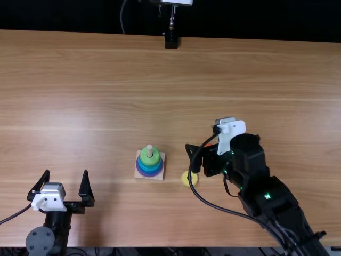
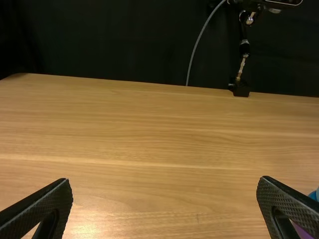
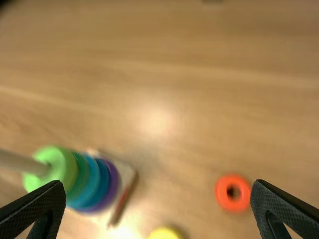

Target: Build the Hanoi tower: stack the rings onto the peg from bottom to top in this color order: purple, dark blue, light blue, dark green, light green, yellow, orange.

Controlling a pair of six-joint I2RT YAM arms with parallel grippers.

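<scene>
If the right gripper comes straight down from this pose, I'd worry about one fingertip landing on the orange ring or shoving it off, since the two look close to lined up from the wrist. Claw is wide open, nothing in it; left gripper also open and empty. Stack on the peg is good to light green: purple, dark blue, light blue, dark green under it. Yellow ring lies on the table just right of the base, so it's next. Main failure: orange taken first because it's nearer a finger, order blown. Second: closing on yellow with an open finger bumping the base and shifting the peg. Third: small ring gripped off-centre, hole catches the peg tip and it tilts or drops. Loose cable on the right arm loops low by yellow, could snag. Surface is light brown wood, grain running side to side, with glare spots that might wash out ring edges. Behind it, black backdrop, a stand with a black foot at the far edge, thin grey cable hanging beside.
</scene>
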